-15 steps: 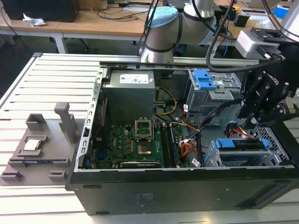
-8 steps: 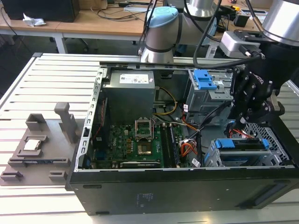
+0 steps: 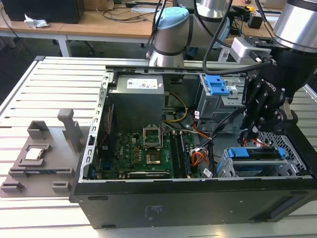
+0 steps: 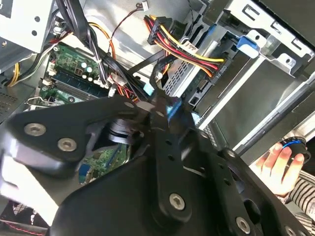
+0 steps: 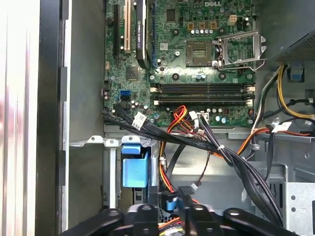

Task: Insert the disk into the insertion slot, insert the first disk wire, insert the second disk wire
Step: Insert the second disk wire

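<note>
One risk stands out in the exterior view. The gripper (image 3: 251,133) hangs just above the disk (image 3: 257,153), which sits in the insertion slot (image 3: 224,167) on the exterior view's right. Loose cables lie all around it, so a tilted connector could miss its socket or bend. The arm comes in from the exterior view's right, above the case, with its wrist angled down towards the cage.

In the second wrist view the gripper appears part open around a disk wire (image 4: 171,110) with a blue end. A person's hand (image 4: 278,169) beyond the case wall could be struck.

In the first wrist view a black cable bundle (image 5: 216,147) crosses close by and could snag.
</note>
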Motion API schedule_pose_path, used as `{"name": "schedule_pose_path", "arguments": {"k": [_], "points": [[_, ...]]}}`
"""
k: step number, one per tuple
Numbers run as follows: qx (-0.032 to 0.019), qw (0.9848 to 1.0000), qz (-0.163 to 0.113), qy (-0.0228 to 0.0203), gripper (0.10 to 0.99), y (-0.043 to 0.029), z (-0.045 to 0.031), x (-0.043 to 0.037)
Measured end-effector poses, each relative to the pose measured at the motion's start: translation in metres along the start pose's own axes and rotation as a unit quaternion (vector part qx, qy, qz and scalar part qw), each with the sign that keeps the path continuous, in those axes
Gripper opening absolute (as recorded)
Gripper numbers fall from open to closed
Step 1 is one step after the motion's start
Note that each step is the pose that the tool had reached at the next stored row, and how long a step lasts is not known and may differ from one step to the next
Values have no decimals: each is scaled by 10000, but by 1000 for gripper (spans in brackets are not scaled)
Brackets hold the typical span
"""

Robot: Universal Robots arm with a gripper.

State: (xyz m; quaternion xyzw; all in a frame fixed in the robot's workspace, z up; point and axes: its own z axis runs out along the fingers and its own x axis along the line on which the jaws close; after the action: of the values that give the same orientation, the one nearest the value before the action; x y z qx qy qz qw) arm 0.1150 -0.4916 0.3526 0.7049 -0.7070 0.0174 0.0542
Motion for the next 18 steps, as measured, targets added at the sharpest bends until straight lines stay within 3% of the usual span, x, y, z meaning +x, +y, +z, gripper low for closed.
{"name": "schedule_pose_path", "arguments": {"k": [3, 9, 14, 16, 18], "points": [[0, 10000, 0, 1, 161, 0, 0, 0], [0, 10000, 1, 5, 149, 0, 1, 12], [0, 10000, 0, -9, 149, -1, 28, 250], [0, 10000, -3, -50, 149, -6, 40, 324], [0, 9998, -10, -180, 149, -10, 49, 375]]}}
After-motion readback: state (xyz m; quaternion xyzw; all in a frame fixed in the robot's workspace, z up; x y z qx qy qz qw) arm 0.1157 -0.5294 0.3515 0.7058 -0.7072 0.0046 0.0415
